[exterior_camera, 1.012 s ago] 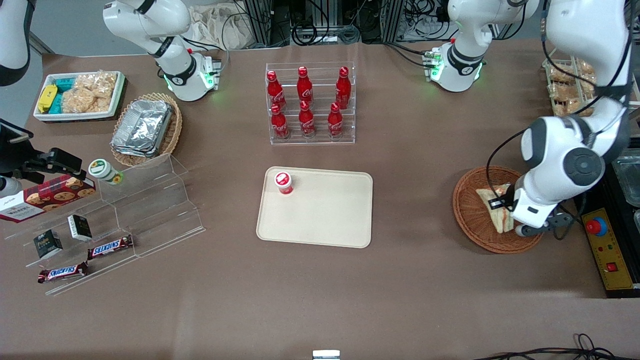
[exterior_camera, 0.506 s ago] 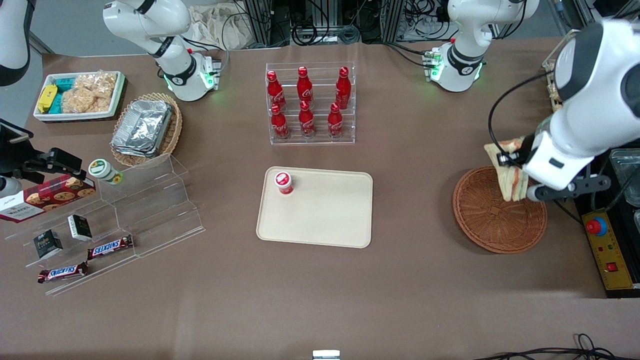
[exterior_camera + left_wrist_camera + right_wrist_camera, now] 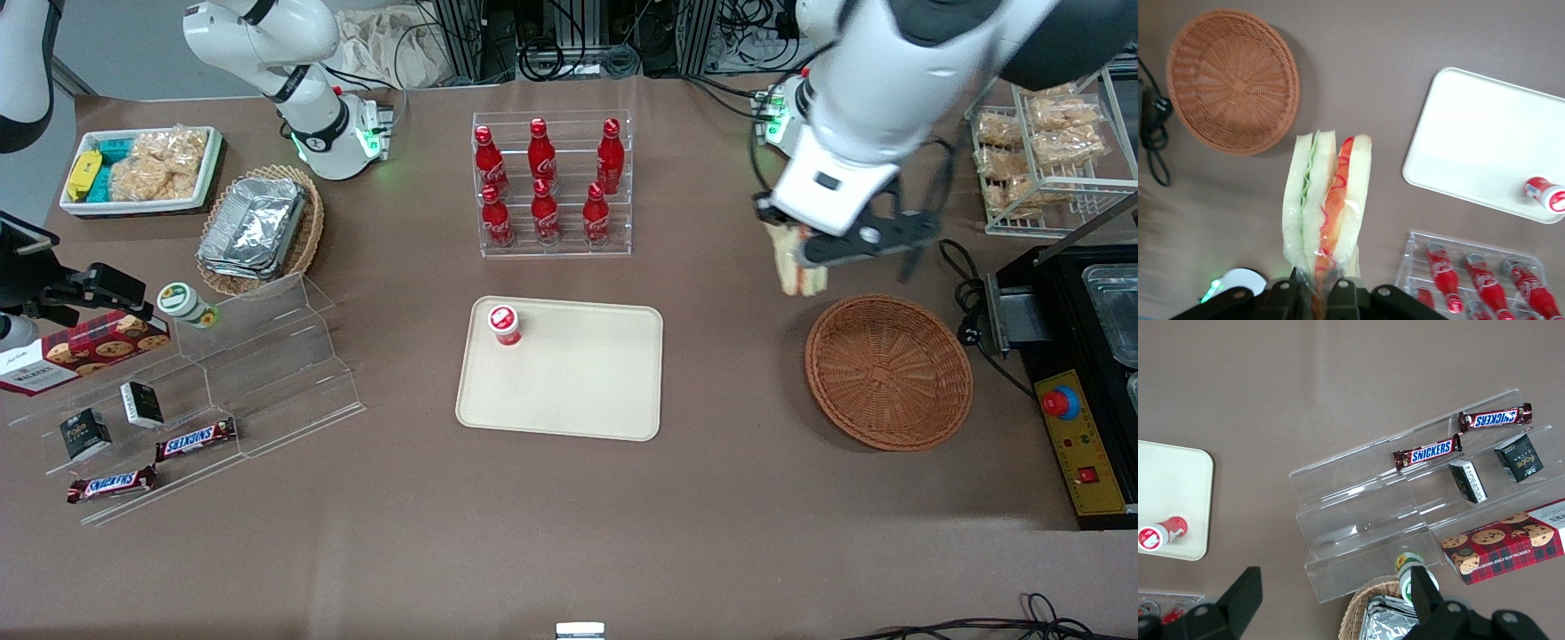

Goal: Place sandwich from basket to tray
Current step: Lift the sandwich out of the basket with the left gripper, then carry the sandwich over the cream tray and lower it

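My left gripper is shut on the sandwich and holds it in the air, between the basket and the bottle rack, farther from the front camera than the basket. In the left wrist view the gripper pinches the wrapped sandwich at one end, showing its white bread with green and red-orange filling. The round reddish-brown wicker basket is empty. The cream-beige tray lies mid-table, toward the parked arm's end from the gripper; it also shows in the left wrist view.
A small red-capped cup lies on the tray's corner. A clear rack of red cola bottles stands farther from the front camera than the tray. A wire rack of snack bags and a black box with a red button are at the working arm's end.
The gripper lifted the sandwich out of the basket and carried it up and toward the tray. The basket is now empty.
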You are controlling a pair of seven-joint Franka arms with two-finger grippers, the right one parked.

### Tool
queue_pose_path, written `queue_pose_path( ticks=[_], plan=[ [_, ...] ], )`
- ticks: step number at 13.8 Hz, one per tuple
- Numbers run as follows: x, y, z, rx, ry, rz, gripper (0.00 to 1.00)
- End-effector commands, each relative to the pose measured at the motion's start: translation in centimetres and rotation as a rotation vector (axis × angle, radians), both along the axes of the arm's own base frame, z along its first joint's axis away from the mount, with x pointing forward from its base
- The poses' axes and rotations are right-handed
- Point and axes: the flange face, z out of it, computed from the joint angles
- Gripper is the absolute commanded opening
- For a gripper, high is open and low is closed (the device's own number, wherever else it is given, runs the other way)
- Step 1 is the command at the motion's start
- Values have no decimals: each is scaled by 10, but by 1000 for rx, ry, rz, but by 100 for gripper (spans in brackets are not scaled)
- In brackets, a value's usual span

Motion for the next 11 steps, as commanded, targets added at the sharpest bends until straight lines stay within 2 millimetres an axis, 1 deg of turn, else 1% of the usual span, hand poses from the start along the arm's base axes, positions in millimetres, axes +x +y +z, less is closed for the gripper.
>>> queue_pose_path(
  ticks=[1, 2, 3, 5, 6, 7, 8, 11],
  plan=[
    [5, -41, -26, -1, -6, 50, 0],
    [8, -61, -43, -16, -16, 84, 0],
    [12, -81, -63, -31, -20, 111, 0],
    [17, -114, -99, -60, -27, 158, 0],
    [21, -123, -114, -69, -27, 177, 0],
    [27, -128, -130, -79, -23, 196, 0],
    [27, -138, -141, -86, -24, 198, 0],
    [42, -150, -189, -111, -15, 235, 0]
  ],
)
